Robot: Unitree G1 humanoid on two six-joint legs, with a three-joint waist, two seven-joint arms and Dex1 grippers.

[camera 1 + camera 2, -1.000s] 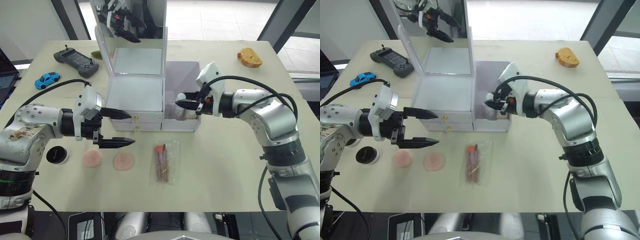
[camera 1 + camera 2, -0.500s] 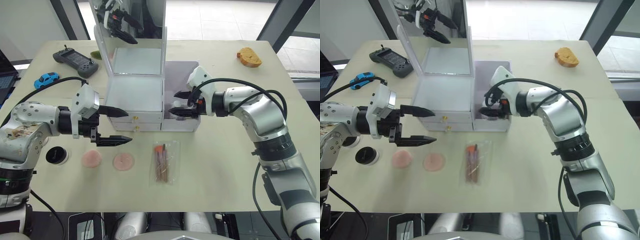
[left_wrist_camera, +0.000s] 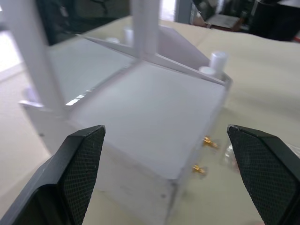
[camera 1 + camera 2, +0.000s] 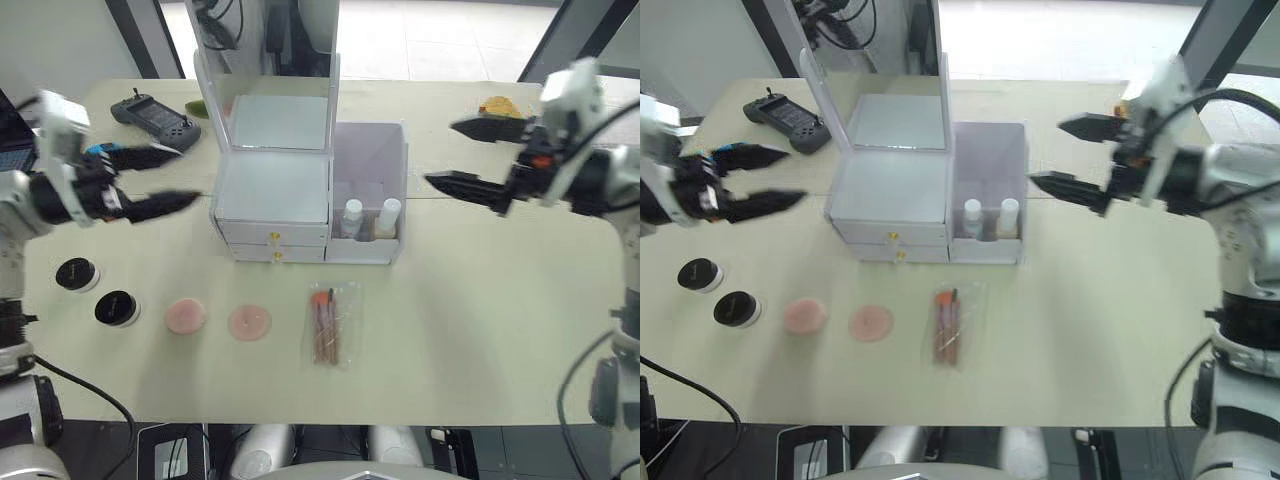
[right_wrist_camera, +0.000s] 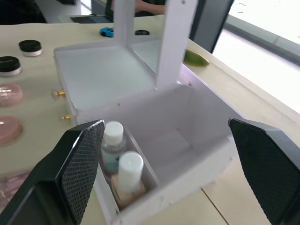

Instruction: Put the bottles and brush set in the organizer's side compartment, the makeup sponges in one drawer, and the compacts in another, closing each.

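On the table (image 4: 480, 330) we see the organizer (image 4: 272, 205) near the middle, its mirror lid upright and both gold-knobbed drawers shut. Its side compartment (image 4: 368, 175) sits on our right of the drawers, and the two bottles (image 4: 370, 217) stand upright side by side in its front section, the clear-white one nearer the drawers. In front of the organizer the brush set (image 4: 330, 325) lies flat in its clear pouch. To its left we find the two makeup sponges (image 4: 217, 319) lying a little apart, and farther left the two compacts (image 4: 95, 290), well clear of the drawers. Our left gripper (image 4: 165, 178) hangs above the table left of the organizer, fingers spread and empty. Our right gripper (image 4: 460, 155) hangs right of the side compartment, fingers wide apart, holding nothing.
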